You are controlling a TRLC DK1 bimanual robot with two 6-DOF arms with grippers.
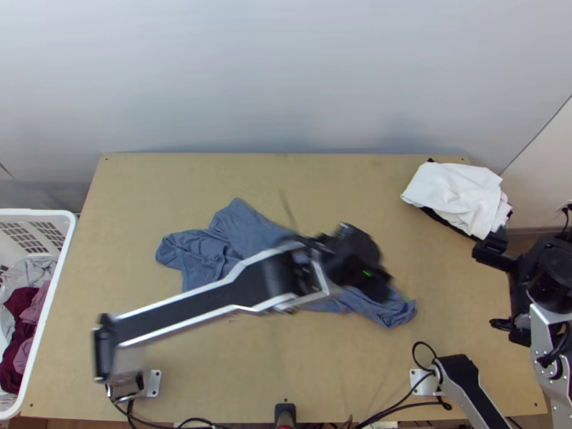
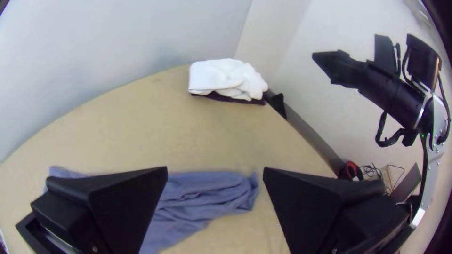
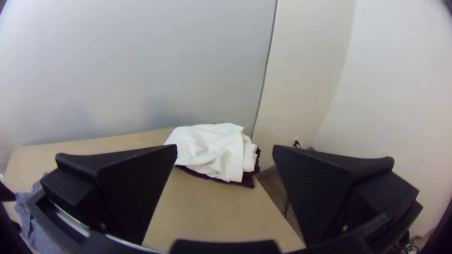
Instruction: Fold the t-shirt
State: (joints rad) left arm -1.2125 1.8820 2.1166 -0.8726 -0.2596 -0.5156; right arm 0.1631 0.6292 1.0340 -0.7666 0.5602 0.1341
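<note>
left gripper (image 2: pixel 215 169), spread and empty, is above the bunched shirt (image 1: pixel 204 250), maybe to grab; spread right gripper (image 3: pixel 226 148), at three o'clock, likely gives room.

Blue-grey t-shirt (image 1: pixel 236 229), bunched and wrinkled on the table (image 1: pixel 343 193).

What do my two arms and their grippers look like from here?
The left arm and right arm have silver-grey links and black joints; black cables loop along the right one. The left gripper and right gripper each have two wide, black, wedge-shaped fingers.
</note>
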